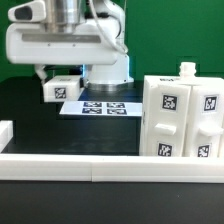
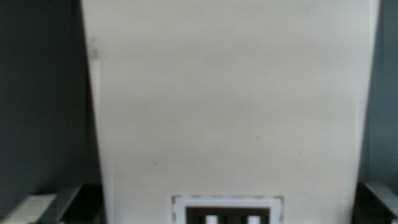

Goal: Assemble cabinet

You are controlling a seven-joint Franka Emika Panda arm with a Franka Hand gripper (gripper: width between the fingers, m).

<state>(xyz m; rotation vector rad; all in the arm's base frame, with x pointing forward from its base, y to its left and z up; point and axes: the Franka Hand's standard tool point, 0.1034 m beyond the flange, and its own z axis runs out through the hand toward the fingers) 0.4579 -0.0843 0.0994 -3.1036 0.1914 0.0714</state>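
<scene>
The gripper [image 1: 58,82] seems closed on a panel [image 1: 64,90] just beside the marker board [image 1: 100,106]. It looks like stiff, light, slippery plastic, best pinched across its flat faces.

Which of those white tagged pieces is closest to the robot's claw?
The small white panel held in the gripper; the big cabinet body stands apart, toward the exterior view's right.

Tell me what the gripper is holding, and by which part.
The gripper holds a small white tagged panel, clamped apparently across its two long sides, near the tagged end.
</scene>
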